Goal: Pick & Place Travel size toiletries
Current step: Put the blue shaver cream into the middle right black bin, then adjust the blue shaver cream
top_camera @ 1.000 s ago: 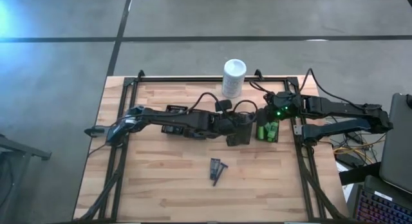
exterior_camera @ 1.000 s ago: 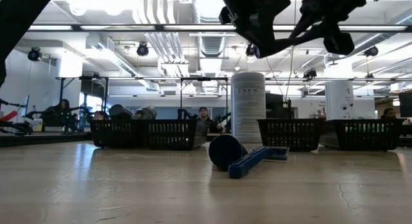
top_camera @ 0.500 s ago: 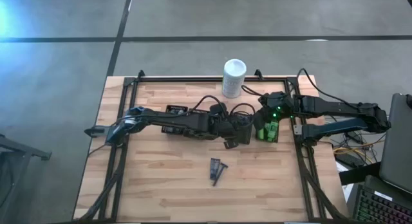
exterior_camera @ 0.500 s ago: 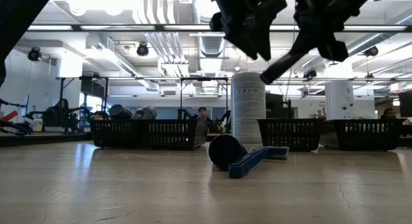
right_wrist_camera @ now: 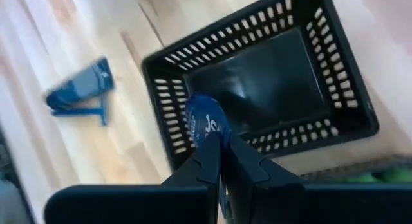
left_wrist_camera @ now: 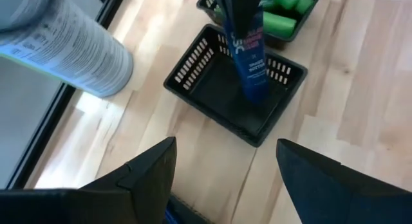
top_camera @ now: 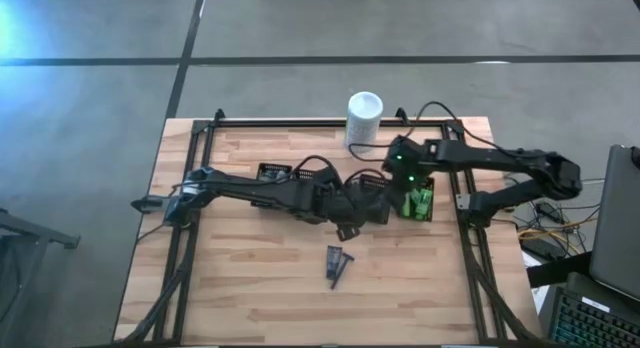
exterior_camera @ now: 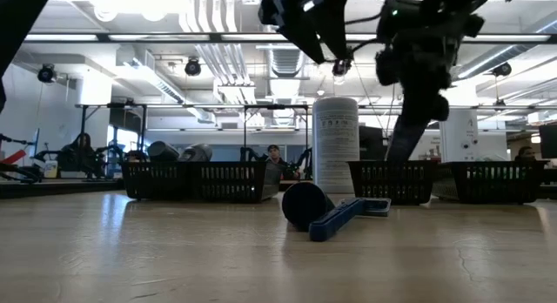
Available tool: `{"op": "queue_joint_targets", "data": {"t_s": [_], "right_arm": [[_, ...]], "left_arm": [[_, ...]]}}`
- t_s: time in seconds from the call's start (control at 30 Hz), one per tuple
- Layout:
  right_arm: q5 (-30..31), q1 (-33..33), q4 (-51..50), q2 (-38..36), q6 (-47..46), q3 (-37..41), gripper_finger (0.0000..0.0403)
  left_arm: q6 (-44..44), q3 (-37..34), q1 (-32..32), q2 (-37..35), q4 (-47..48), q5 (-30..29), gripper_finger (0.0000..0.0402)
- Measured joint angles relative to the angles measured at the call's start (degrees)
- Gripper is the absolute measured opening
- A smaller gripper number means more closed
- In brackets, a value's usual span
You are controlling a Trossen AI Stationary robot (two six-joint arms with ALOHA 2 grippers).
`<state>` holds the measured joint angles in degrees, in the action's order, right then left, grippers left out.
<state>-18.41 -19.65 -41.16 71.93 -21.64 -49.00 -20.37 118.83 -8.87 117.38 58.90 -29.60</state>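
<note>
My right gripper [right_wrist_camera: 215, 169] hangs over an empty black tray [right_wrist_camera: 270, 89], its inside open below the blue tube [left_wrist_camera: 248, 50] I grip. My left gripper [top_camera: 350, 228] crowds the near-left side, and the white container [top_camera: 363, 120] stands behind.

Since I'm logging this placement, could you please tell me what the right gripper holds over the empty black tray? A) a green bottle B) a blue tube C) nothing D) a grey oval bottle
B: the right gripper is shut on a blue tube above the empty black tray; the left wrist view shows the same tube hanging into it, while the green bottles lie in the next tray.
</note>
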Motion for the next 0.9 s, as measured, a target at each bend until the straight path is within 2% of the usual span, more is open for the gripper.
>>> {"op": "queue_joint_targets", "data": {"t_s": [0.23, 0.33, 0.43, 0.57, 0.73, 0.9], "right_arm": [[-0.26, 0.08, -2.41, 10.68, 6.44, -6.22, 0.0008], [1.36, 0.08, -4.02, 14.6, 6.71, -8.52, 0.0009], [5.57, 0.2, -5.01, 17.07, 7.15, -10.45, 0.0021], [9.18, 0.38, -5.13, 18.22, 7.46, -12.97, 0.0068], [10.51, 0.67, -5.47, 17.32, 8.58, -14.77, 0.0144], [18.12, 1.7, -7.68, 16.45, 9.35, -15.51, 0.0206]], "left_arm": [[-2.06, -0.09, -0.12, -0.31, 2.26, -0.39, 0.0271], [-2.3, -0.11, -0.26, -0.31, 2.86, -0.4, 0.0271], [-2.51, -0.13, -0.44, -0.31, 3.99, -0.44, 0.0271], [-2.66, -1.22, -0.79, -0.33, 5.29, -0.98, 0.0271], [-2.66, -3.02, -1.28, -0.44, 7.78, -1.1, 0.0271], [-2.63, -4.21, -2.05, -0.52, 10.26, -1.04, 0.0271]]}}
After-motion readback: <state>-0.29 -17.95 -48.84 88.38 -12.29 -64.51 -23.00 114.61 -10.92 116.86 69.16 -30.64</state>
